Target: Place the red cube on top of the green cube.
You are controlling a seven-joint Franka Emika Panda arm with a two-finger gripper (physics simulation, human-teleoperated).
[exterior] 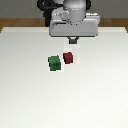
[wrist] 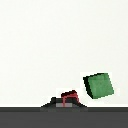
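Note:
The red cube (exterior: 68, 57) rests on the white table, with the slightly larger green cube (exterior: 54, 63) close beside it, toward the exterior view's left and a little nearer the camera. The two cubes stand apart with a narrow gap. My gripper (exterior: 73, 40) hangs above the table behind the red cube. Its two dark fingers are closed together and hold nothing. In the wrist view the green cube (wrist: 98, 85) shows in full. The red cube (wrist: 69, 95) is partly hidden there by the dark edge of the hand.
The white table (exterior: 30, 95) stretches wide around the cubes. A brown floor strip (exterior: 15, 22) runs behind its far edge. The arm's grey body (exterior: 74, 22) looms over the far side.

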